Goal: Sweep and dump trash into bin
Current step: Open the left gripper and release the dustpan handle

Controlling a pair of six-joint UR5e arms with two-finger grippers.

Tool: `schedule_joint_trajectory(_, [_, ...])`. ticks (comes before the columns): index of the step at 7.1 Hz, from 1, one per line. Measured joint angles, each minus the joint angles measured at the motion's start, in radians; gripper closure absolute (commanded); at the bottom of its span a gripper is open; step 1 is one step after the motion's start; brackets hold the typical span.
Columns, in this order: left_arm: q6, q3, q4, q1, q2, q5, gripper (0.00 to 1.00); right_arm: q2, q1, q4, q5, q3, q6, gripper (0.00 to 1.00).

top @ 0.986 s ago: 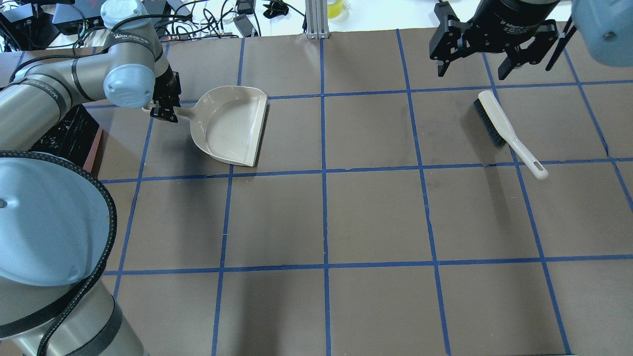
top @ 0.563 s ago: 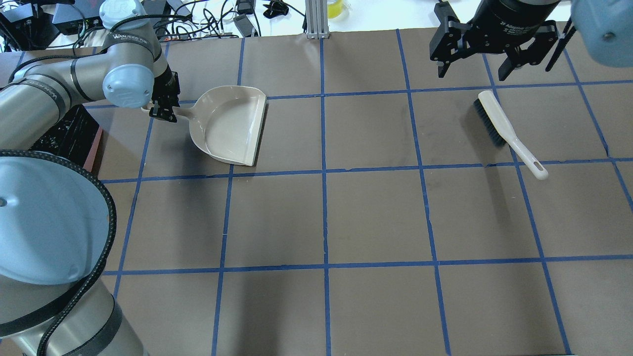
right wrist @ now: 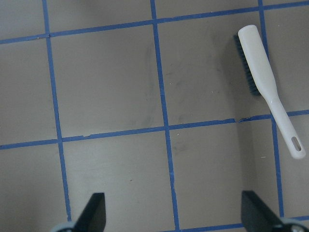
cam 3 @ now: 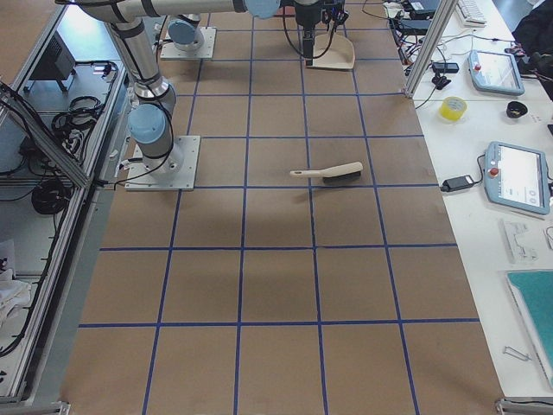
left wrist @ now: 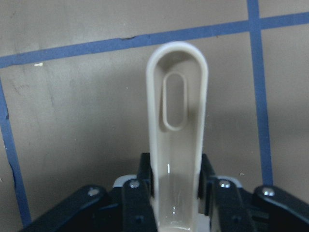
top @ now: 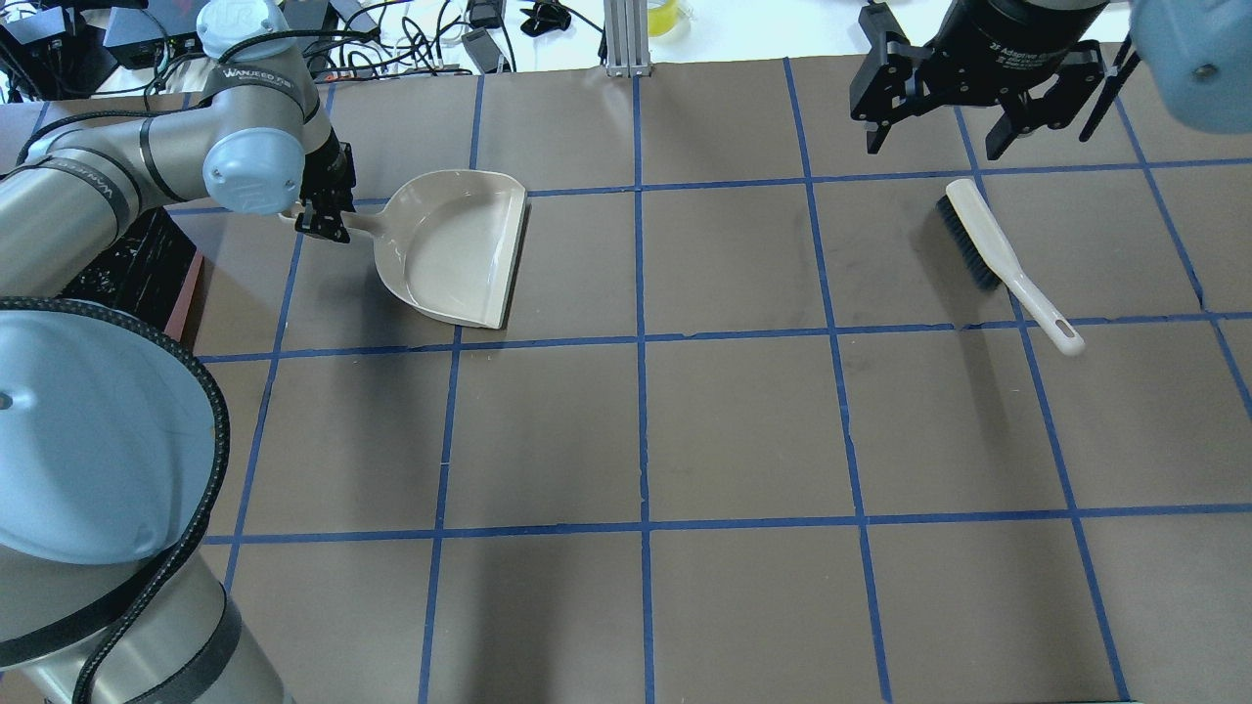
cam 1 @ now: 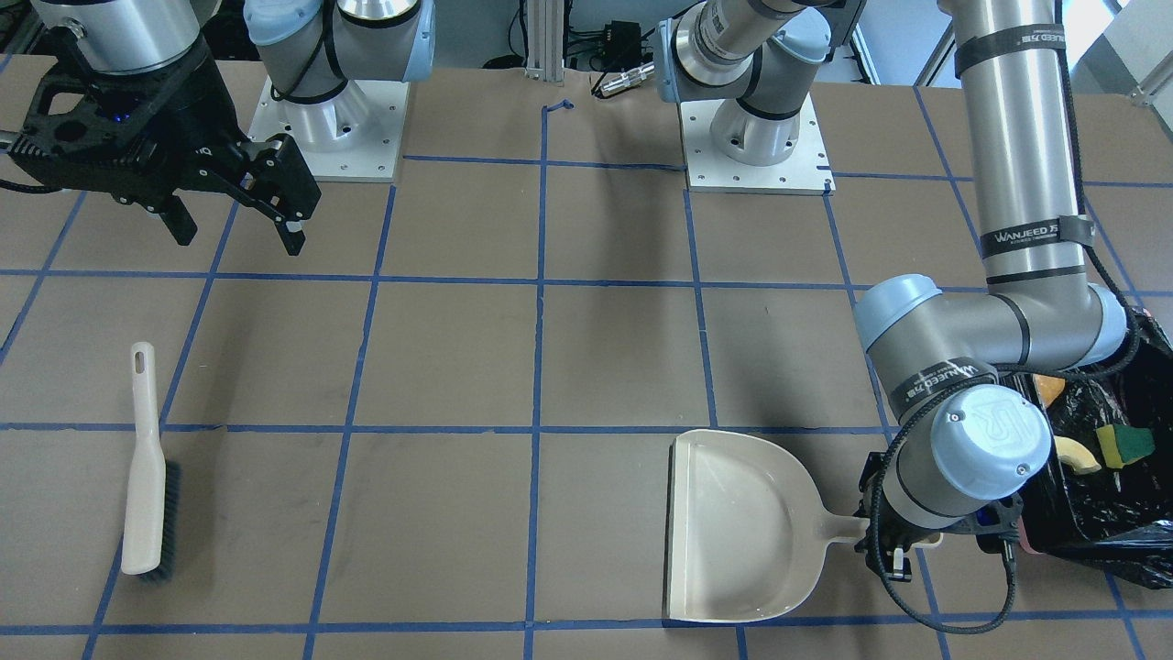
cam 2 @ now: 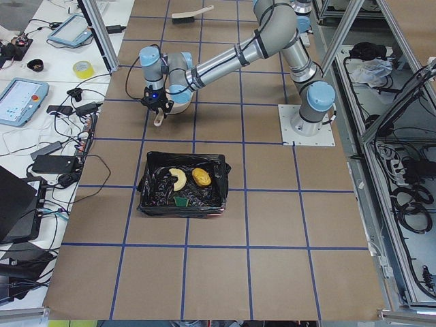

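Observation:
The trash lies inside the bin (cam 2: 148, 197): an amber lump (cam 2: 200, 177), a croissant-like piece (cam 2: 178, 180) and a yellow-green sponge (cam 2: 181, 201). They also show in the front view as lump (cam 1: 1050, 386), croissant piece (cam 1: 1074, 453) and sponge (cam 1: 1125, 443). My left gripper (top: 323, 219) is shut on the handle (left wrist: 176, 111) of the empty beige dustpan (top: 455, 249), right beside the bin. My right gripper (top: 931, 147) is open and empty, raised beyond the brush (top: 986, 246).
The beige brush (cam 1: 142, 477) with dark bristles lies on the table at the right side, also in the right wrist view (right wrist: 263, 72). The bin's black bag (top: 137, 274) sits partly under my left arm. Cables and devices lie beyond the table's far edge.
My left gripper and the dustpan have not moved. My right gripper has not moved either. Nothing was gripped or released.

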Motion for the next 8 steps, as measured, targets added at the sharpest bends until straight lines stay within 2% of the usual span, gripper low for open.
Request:
schedule_joint_trajectory(1, [-0.003,0.000,0.000,0.000,0.001,0.001,1.00,0.000,0.000,0.000,0.000,0.000,0.000,0.00])
schedule_joint_trajectory(3, [-0.012,-0.002,0.000,0.000,0.002,0.029,0.82,0.000,0.000,0.000,0.000,0.001,0.000,0.00])
schedule_joint_trajectory(5, [-0.022,-0.003,0.000,0.000,0.001,0.074,0.71,0.000,0.000,0.000,0.000,0.001,0.000,0.00])
schedule_joint_trajectory(7, [-0.024,-0.006,0.000,0.000,0.003,0.083,0.36,0.000,0.000,0.000,0.000,0.001,0.000,0.00])
schedule_joint_trajectory(8, [-0.024,-0.010,0.000,0.000,0.006,0.097,0.23,0.000,0.000,0.000,0.000,0.001,0.000,0.00])
